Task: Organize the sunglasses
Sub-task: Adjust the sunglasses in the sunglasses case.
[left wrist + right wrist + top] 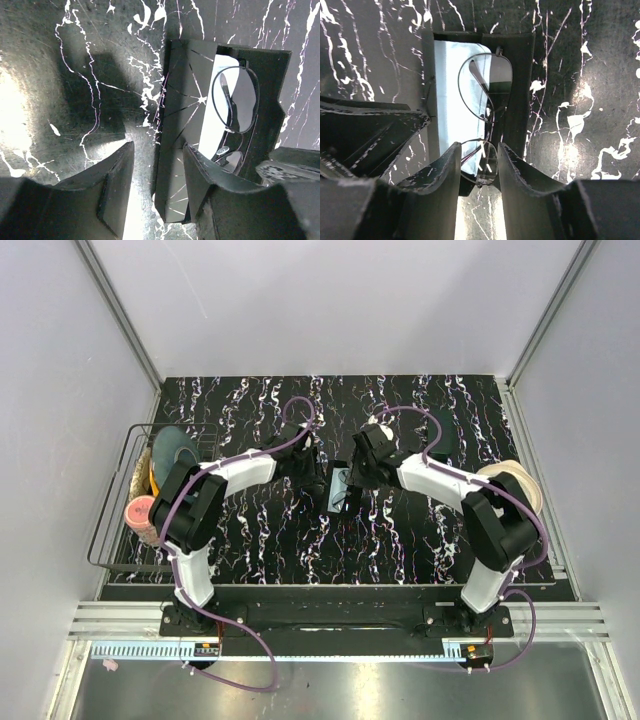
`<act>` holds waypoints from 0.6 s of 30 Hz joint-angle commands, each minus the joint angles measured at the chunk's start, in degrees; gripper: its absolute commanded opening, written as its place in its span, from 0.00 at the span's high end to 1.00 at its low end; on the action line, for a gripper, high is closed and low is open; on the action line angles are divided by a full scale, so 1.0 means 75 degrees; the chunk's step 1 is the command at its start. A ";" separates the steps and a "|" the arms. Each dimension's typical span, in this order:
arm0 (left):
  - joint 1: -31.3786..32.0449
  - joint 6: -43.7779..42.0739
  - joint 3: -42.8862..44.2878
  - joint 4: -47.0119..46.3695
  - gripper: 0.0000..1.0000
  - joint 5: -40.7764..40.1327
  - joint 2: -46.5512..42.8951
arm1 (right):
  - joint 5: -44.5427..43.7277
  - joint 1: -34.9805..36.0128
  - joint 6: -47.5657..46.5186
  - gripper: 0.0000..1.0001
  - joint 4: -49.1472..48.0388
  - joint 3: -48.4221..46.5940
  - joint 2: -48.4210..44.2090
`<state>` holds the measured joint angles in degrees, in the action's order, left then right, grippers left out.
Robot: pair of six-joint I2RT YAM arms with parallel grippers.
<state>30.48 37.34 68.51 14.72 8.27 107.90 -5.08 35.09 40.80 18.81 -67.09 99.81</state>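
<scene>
Sunglasses (pixel 485 90) lie in the open case (pixel 520 75), mid-worktop (pixel 250 540). The left claw (pixel 159 150) is spread and straddles the case's side flap; closing there could drag or tip the case. The right claw (pixel 479 147) is half-shut about the near lens, and I cannot tell if it pinches. A squeeze risks bending the thin frame.

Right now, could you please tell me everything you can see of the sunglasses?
The sunglasses are thin, dark wire aviators with lightly tinted teardrop lenses, and the temples seem to be folded. They lie flat and lengthwise inside an open black case mid-table, partly over a pale cloth or lining. One lens sits between the fingers of the right hand; I cannot tell whether they touch it.
</scene>
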 commanded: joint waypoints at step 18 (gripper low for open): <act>-0.0068 -0.0104 0.0334 -0.0334 0.55 0.0409 0.0110 | -0.0224 0.0091 -0.0084 0.55 0.0199 -0.0570 0.0813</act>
<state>30.30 37.30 68.66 14.41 10.09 108.14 -5.06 35.20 40.75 19.88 -69.04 104.47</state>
